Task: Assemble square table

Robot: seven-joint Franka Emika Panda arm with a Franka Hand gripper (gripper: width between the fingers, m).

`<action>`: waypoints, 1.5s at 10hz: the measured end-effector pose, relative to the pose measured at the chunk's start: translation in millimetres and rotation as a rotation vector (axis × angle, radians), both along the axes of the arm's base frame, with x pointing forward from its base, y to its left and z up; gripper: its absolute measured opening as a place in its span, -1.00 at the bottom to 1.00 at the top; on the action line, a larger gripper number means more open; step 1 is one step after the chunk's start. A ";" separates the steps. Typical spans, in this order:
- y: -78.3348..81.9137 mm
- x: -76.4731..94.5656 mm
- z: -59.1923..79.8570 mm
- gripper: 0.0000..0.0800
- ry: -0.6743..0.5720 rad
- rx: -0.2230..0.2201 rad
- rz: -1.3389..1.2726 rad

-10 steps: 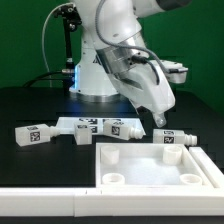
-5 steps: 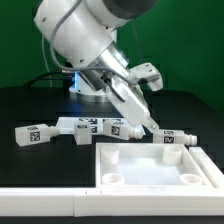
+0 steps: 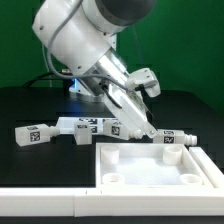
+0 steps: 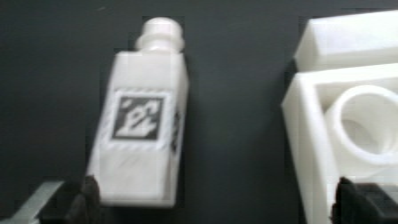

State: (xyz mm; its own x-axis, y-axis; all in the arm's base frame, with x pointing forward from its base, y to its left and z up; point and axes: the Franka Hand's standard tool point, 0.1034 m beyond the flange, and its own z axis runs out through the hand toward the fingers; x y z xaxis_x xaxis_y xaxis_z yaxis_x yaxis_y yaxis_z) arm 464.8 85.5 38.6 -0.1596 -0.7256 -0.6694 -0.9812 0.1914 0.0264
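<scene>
The square table top (image 3: 150,165) lies at the front of the exterior view's right, rim up, with round corner sockets. It also shows in the wrist view (image 4: 347,110). Stubby white tagged legs lie on the black table: one at the exterior view's left (image 3: 33,135), two in the middle (image 3: 122,128) and one at the right (image 3: 175,140). My gripper (image 3: 143,128) hangs low beside the right-hand middle leg, just behind the top's back rim. In the wrist view the gripper (image 4: 217,200) is open and empty, with its dark fingers either side of the tagged leg (image 4: 143,110) and the top's corner.
The marker board (image 3: 85,124) lies flat behind the legs. A long plain white rail (image 3: 50,205) runs along the front edge. The robot base (image 3: 95,75) stands at the back, with a dark stand (image 3: 65,40) beside it.
The arm has swung toward the exterior view's left and dropped. The gripper's fingers have stayed between the middle legs and the right leg.
</scene>
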 end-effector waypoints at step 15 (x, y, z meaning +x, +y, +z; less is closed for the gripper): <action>20.8 -8.8 -4.1 0.62 -0.090 -0.063 0.139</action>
